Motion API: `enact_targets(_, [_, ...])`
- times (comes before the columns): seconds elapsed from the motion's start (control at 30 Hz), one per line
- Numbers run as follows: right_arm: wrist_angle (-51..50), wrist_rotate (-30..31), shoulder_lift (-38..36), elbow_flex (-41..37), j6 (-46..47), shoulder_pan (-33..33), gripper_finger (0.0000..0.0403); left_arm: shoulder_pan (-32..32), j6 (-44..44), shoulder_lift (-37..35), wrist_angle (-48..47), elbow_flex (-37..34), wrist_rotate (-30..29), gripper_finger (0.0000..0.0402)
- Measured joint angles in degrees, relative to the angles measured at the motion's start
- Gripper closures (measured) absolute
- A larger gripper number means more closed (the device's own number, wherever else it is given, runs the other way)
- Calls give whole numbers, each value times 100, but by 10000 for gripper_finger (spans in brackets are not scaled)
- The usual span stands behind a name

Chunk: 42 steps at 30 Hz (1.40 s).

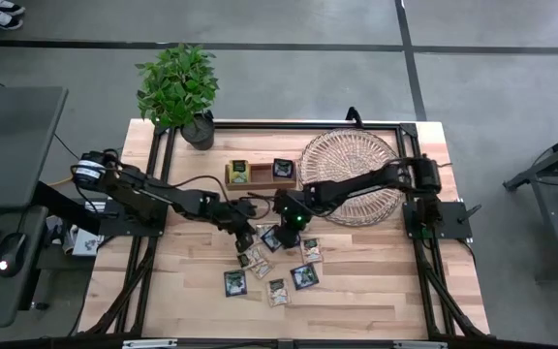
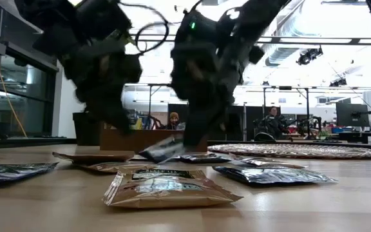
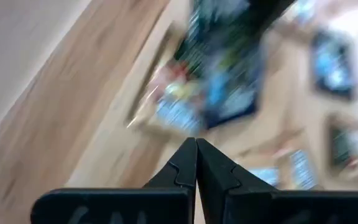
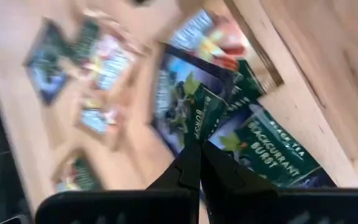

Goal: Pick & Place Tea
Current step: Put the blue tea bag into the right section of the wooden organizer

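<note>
Several tea sachets (image 1: 303,276), dark and beige, lie flat and scattered on the wooden table's middle; in the low view a beige one (image 2: 166,187) is nearest. My right gripper (image 1: 284,236) (image 4: 199,142) reaches in from the right and is shut on a dark green-navy sachet (image 4: 191,106). My left gripper (image 1: 244,236) (image 3: 196,142) is shut with nothing between its fingers. It hangs just left of the right gripper, above the sachets. The left wrist view is heavily blurred. My right gripper pinches the dark sachet between its two fingers at one edge (image 4: 196,127). The fingers come from above, slanting in from the table's right. In the low view the sachet (image 2: 163,149) hangs tilted below the fingers; whether its low end is clear of the table I cannot tell.
A narrow wooden box (image 1: 260,174) with sachets in its compartments stands at the far middle, with a round wicker tray (image 1: 352,155) to its right. A potted plant (image 1: 177,92) stands at the far left corner. Bare wood lies along the near edge.
</note>
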Motion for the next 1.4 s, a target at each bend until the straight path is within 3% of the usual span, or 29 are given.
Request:
enact_targets(0.23, [-474,142,-956,0,-569,-107,403,0,261,-8,-53,7,223,401])
enact_targets(0.5, [-2139,772,-2137,2,-1757,-519,403,0,382,-8,-22,7,318,401])
enact_targets(0.67, [-3070,1098,-2465,274,-2255,-872,403,0,355,-12,307,-181,327,401])
enact_targets(1.07, [-4833,2320,-1684,2435,-4404,-1250,403,0,-513,-14,2573,-1213,699,401])
enact_targets(1.4, [-5147,3012,-299,3647,-5847,-1337,403,0,-733,-401,3436,-1790,683,401])
